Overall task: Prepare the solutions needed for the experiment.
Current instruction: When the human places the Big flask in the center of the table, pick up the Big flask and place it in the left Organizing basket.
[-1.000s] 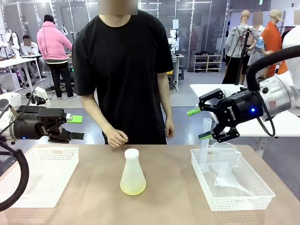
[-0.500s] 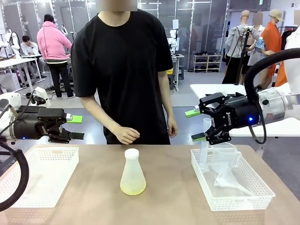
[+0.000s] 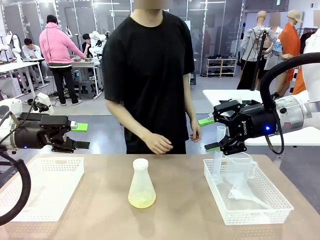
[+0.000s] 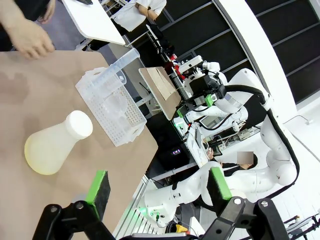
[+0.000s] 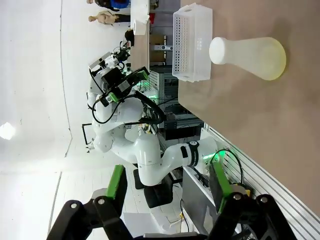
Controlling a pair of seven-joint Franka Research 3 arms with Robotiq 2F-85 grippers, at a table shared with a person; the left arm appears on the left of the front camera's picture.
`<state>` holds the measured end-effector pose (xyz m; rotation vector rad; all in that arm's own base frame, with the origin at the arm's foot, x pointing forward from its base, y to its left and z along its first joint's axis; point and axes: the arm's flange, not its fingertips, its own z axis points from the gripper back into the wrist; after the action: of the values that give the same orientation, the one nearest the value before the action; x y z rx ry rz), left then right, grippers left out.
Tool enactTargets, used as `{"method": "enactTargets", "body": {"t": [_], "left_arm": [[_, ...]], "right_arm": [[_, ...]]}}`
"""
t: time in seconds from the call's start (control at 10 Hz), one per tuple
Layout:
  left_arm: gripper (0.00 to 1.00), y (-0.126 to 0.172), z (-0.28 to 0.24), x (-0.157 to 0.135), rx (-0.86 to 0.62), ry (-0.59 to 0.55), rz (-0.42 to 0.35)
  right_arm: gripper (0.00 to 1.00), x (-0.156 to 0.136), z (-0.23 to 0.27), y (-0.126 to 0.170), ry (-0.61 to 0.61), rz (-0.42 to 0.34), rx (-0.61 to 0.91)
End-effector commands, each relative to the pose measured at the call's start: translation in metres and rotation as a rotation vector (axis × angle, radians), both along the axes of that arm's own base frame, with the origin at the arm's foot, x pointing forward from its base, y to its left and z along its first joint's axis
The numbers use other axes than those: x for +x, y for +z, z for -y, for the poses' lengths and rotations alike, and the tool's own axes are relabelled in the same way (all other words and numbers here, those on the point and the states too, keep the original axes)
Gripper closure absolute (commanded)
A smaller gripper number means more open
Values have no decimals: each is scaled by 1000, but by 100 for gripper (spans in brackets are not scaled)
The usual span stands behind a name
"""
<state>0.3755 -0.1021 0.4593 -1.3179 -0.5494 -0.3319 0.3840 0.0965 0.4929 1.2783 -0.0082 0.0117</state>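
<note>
The solutions [image 3: 142, 201] are showing as a little pale yellow-green water in the wide bottom of a flask [image 3: 141, 180]. The flask is looking cloudy white, with a thin neck and a round white top. It is standing straight up near the middle of the table [image 3: 185, 202], all alone and touching nothing.

My left jaws are hanging in the air at the table's left side, near a white basket [image 3: 45, 190]. They are standing wide apart and holding nothing, with their green pads [image 3: 79, 127] pointing across the table. From them, the flask is sitting down at about 4 o'clock, well apart. In my left wrist view, the flask [image 4: 52, 150] is showing at about 10 o'clock from the pads [image 4: 100, 186].

My right jaws are hanging above the far end of another white basket [image 3: 257, 216] at the table's right side. They are spread too, and nothing is sitting between their pads [image 3: 205, 120]. From them, the flask is sitting down at about 8 o'clock, well apart. In my right wrist view, the flask [image 5: 250, 52] is showing at about 1 o'clock, far past the pads [image 5: 117, 184].

A person's hand [image 3: 157, 143] is hovering at 12 o'clock from the flask, not touching it.
</note>
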Motion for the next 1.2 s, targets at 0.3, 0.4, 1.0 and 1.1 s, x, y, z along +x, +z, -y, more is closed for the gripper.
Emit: {"method": "enactTargets", "body": {"t": [0.3, 0.4, 1.0, 1.1], "left_arm": [[0, 2, 1, -2, 7, -9, -8], [0, 0, 0, 0, 0, 0, 0], [0, 8, 23, 65, 197, -26, 537], [0, 10, 27, 69, 248, -43, 657]], "right_arm": [[16, -2, -3, 2, -2, 5, 6], [16, -2, -3, 2, -2, 5, 6], [16, -2, -3, 2, -2, 5, 6], [16, -2, -3, 2, -2, 5, 6]]}}
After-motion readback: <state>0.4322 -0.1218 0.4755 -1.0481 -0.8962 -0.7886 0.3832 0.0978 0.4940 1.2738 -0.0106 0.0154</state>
